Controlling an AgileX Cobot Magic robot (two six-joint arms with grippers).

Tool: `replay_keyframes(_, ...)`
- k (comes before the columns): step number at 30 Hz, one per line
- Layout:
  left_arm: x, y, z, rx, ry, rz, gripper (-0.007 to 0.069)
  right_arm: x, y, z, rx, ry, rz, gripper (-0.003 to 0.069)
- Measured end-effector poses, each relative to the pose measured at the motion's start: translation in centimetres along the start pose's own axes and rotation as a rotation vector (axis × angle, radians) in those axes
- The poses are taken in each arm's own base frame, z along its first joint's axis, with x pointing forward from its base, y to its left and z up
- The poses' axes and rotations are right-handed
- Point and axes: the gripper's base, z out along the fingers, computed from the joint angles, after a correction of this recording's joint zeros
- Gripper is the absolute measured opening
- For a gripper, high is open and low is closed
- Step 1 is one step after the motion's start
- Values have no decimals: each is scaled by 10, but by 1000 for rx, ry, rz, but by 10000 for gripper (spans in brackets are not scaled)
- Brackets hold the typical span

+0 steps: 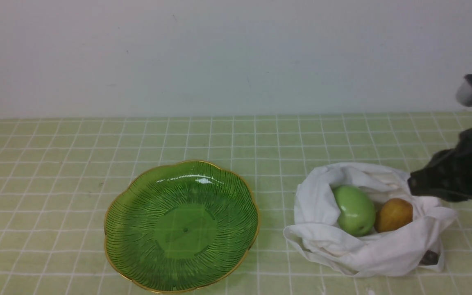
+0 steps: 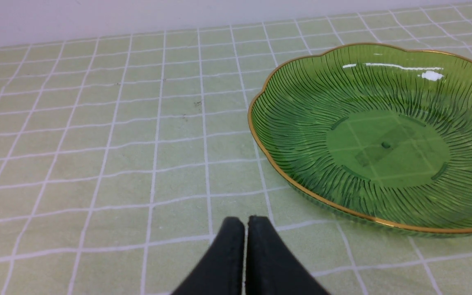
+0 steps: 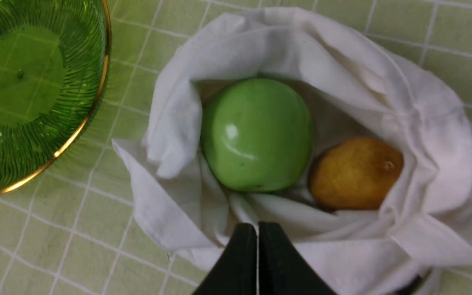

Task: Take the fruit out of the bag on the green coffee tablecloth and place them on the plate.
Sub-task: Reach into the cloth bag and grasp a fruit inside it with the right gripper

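The white cloth bag [image 1: 379,250] lies open on the green coffee tablecloth [image 1: 55,164], right of the green glass plate [image 1: 182,225]. Inside it the fruit lie side by side: a glossy green one [image 1: 355,209] and a smaller yellow-brown one [image 1: 393,214]. My right gripper [image 1: 411,184] is shut, its tip at the bag's far right rim. In the right wrist view its shut tips [image 3: 257,225] hover over the bag's [image 3: 260,41] edge, close to the green fruit [image 3: 256,135] and the yellow-brown fruit [image 3: 355,174]. My left gripper [image 2: 245,220] is shut and holds nothing, low over the cloth beside the plate [image 2: 383,143].
A white wall runs along the back of the table. The plate [image 3: 19,82] holds nothing and stands about a hand's width from the bag. A small dark tag [image 1: 429,257] sits on the bag's near right corner.
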Motion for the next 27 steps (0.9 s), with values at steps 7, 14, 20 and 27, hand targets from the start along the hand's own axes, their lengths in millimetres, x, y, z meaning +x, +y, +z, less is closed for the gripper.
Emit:
replay_keyframes(7,0,0,0,0,0,0,-8,-18,2,48,12,41,26,145)
replay_keyframes(14,0,0,0,0,0,0,-8,-23,-4,79,42,35,21,432)
replay_keyframes(20,0,0,0,0,0,0,-8,-17,-9,103,45,95,37,617)
replay_keyframes(27,0,0,0,0,0,0,-8,-14,-10,117,35,114,76,638)
